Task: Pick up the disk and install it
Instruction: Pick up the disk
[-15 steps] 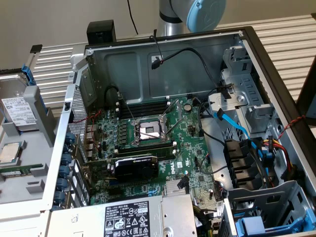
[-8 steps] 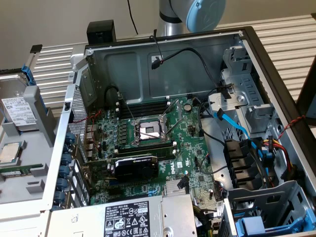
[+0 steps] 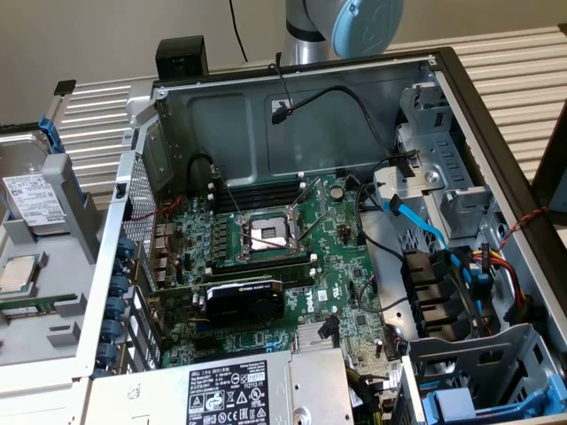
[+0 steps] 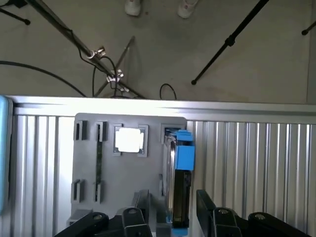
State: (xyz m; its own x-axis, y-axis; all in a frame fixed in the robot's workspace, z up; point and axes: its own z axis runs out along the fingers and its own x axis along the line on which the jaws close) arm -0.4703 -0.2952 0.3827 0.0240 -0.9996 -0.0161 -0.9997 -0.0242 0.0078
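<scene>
gripper: open, fingers spread, nothing held | disk: stands on edge in a slot of the grey parts tray, blue carrier showing, outside the computer case | relation: disk between the two fingers, neither visibly touching
</scene>
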